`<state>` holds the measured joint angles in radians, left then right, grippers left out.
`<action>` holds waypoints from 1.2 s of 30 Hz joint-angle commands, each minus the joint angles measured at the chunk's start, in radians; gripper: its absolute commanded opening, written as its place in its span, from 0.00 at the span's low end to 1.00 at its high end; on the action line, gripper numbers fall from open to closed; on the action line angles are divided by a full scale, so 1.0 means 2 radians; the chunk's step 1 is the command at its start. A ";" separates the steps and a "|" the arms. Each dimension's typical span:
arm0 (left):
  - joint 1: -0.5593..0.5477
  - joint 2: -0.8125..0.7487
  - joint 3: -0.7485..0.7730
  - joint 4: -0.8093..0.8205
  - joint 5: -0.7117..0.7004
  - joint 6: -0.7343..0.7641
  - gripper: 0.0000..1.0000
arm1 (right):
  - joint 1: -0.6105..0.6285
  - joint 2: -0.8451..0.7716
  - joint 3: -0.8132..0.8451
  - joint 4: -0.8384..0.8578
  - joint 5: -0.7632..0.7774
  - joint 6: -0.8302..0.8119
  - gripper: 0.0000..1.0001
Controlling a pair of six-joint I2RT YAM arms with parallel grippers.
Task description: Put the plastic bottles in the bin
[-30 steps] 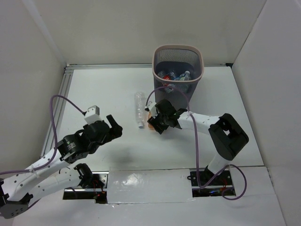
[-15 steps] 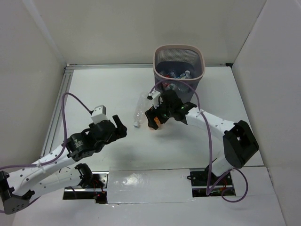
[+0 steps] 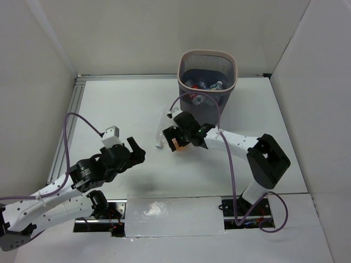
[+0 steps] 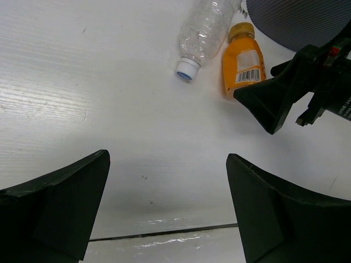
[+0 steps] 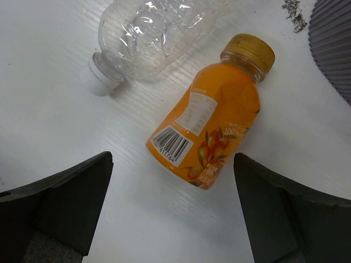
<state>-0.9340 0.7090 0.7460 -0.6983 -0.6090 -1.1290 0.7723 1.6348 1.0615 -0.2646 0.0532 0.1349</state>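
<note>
Right wrist shows the orange bottle [image 5: 211,129] lying flat beneath the wide-spread right claw [image 5: 171,160].

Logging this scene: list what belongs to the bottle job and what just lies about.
Job: orange juice bottle, clear unlabelled bottle, bottles inside the bin, mesh bin.
Lying about: dark crumbs by the bin, aluminium rail.

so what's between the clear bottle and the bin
The orange juice bottle, lying on its side, between the clear bottle and the bin; clearest in the right wrist view.
</note>
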 commanded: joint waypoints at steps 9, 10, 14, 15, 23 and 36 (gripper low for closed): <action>-0.003 0.017 0.000 0.010 -0.014 -0.010 1.00 | 0.025 0.030 -0.031 0.081 0.074 0.018 0.85; -0.003 0.017 0.000 0.010 -0.014 -0.010 1.00 | 0.025 0.030 -0.031 0.085 0.074 0.018 0.85; -0.003 0.011 0.000 0.010 -0.014 -0.005 1.00 | 0.025 0.045 -0.031 0.090 0.085 0.018 0.84; -0.003 0.011 0.000 0.010 -0.014 -0.005 1.00 | 0.025 0.045 -0.031 0.090 0.085 0.018 0.84; -0.003 0.011 0.000 0.010 -0.014 -0.005 1.00 | 0.020 0.023 -0.027 0.056 0.031 -0.047 0.90; -0.008 -0.018 -0.039 0.015 -0.014 -0.011 1.00 | -0.075 -0.206 -0.109 -0.047 -0.281 -0.587 0.99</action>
<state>-0.9401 0.7013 0.6838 -0.6945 -0.6086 -1.1328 0.7120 1.2385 0.9138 -0.2802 -0.2890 -0.5110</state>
